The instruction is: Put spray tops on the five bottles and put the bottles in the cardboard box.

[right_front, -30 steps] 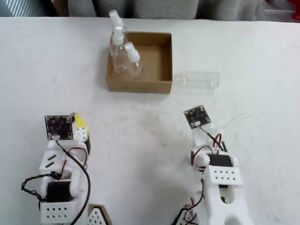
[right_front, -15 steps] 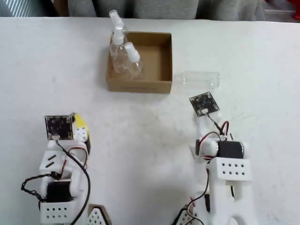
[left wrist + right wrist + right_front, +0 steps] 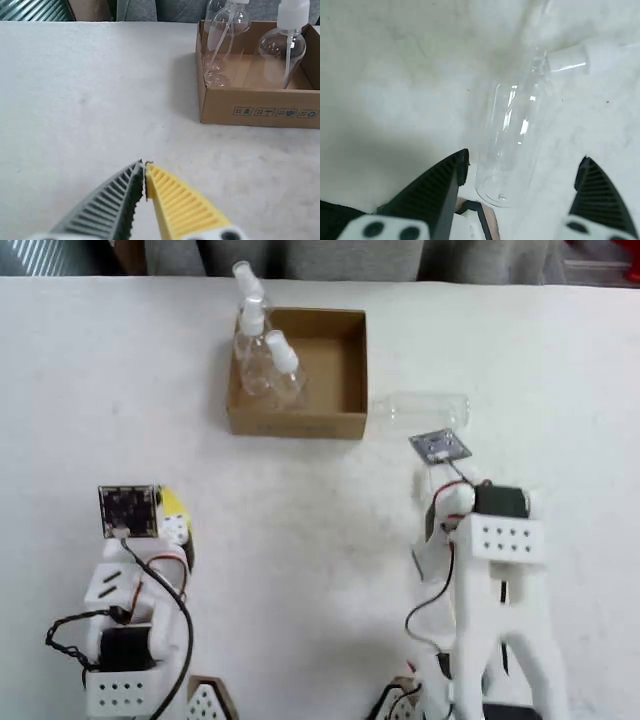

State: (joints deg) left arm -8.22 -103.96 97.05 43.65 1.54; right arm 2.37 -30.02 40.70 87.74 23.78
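Observation:
A clear bottle (image 3: 420,408) without a spray top lies on its side on the table just right of the cardboard box (image 3: 345,425). My right gripper (image 3: 523,157) is open and straddles another clear bottle (image 3: 512,135) near its base, one finger on each side; its bare neck (image 3: 566,59) points away. In the high view the right arm's wrist (image 3: 440,447) hangs just in front of the bottle beside the box. Three bottles with white spray tops (image 3: 283,352) stand in the box's left part. My left gripper (image 3: 144,165) is shut on nothing, low over the table near the front left (image 3: 170,502).
The box's right half (image 3: 340,365) holds nothing. White tabletop (image 3: 300,520) stretches open between the two arms and the box. The box's front wall (image 3: 260,107) faces the left gripper. Chairs stand beyond the table's far edge.
The right arm has stretched forward from the table's front, bringing its open gripper over the bottle that lies nearer the front. The left arm, the box and the bottles have not moved.

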